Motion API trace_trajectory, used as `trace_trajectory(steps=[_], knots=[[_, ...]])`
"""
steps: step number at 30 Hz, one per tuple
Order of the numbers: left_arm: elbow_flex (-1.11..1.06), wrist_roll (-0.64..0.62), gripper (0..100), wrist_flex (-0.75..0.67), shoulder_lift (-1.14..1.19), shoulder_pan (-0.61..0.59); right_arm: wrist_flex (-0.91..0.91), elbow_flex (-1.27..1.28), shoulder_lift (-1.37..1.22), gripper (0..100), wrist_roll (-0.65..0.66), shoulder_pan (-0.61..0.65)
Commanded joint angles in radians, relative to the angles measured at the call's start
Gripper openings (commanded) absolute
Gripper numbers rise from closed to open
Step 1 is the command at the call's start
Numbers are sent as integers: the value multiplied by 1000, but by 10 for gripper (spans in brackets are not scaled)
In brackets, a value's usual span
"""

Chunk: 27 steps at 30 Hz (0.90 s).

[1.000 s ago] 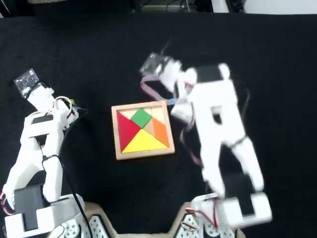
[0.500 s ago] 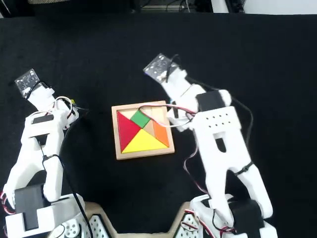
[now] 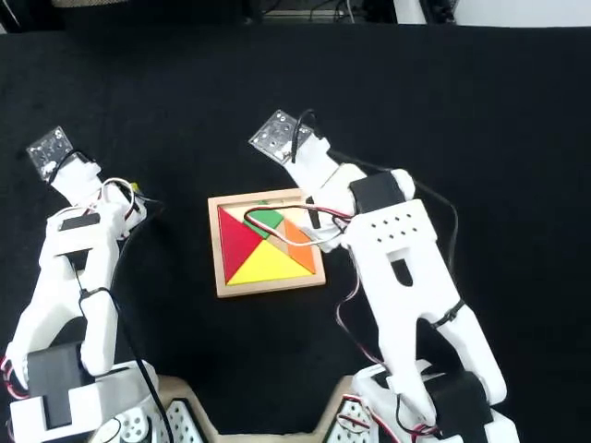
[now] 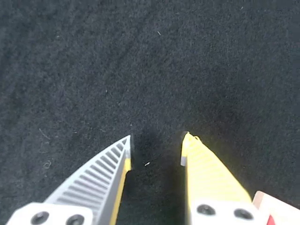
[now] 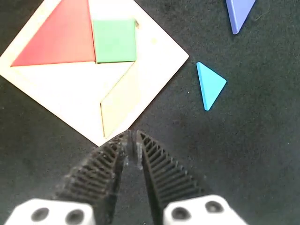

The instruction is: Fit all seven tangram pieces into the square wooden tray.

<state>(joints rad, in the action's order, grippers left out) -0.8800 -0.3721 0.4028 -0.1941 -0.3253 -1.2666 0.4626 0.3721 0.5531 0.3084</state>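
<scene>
The square wooden tray (image 3: 223,281) lies mid-table and holds a red triangle (image 3: 237,242), a yellow triangle (image 3: 270,266), a green square (image 3: 266,219) and an orange piece (image 3: 297,242). My right gripper (image 3: 315,220) hangs over the tray's right side. In the right wrist view its fingers are shut and empty at a tray (image 5: 161,56) corner, with the red triangle (image 5: 63,40) and green square (image 5: 115,41) beyond. A light blue triangle (image 5: 210,84) and a purple piece (image 5: 239,13) lie on the cloth beside the tray. My left gripper (image 4: 156,149) is open over bare cloth.
Black cloth covers the whole table. The left arm (image 3: 74,249) stands well left of the tray, its gripper (image 3: 140,198) about a hand's width from the tray's left edge. A tray corner (image 4: 279,208) peeks into the left wrist view.
The right arm has shifted slightly left over the tray's right side, covering the far right corner. The left arm has not moved.
</scene>
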Motion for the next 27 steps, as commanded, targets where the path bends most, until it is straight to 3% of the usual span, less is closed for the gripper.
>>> trace_trajectory(steps=[1, 4, 9, 13, 18, 27], knots=[[39, -3, 177, -20, -5, 8, 14, -13, 45, 15, -15, -32], [38, -3, 177, -20, -5, 8, 9, -88, 62, 12, -8, -63], [35, -3, 177, -20, -5, 8, 41, -223, 202, 12, 221, -173], [33, -3, 177, -17, -5, 8, 176, -246, 344, 12, 316, -311], [33, -3, 177, -17, -5, 8, 397, -111, 472, 12, 379, -442], [45, -3, 177, -18, 37, 8, 911, 306, 657, 12, 626, -589]])
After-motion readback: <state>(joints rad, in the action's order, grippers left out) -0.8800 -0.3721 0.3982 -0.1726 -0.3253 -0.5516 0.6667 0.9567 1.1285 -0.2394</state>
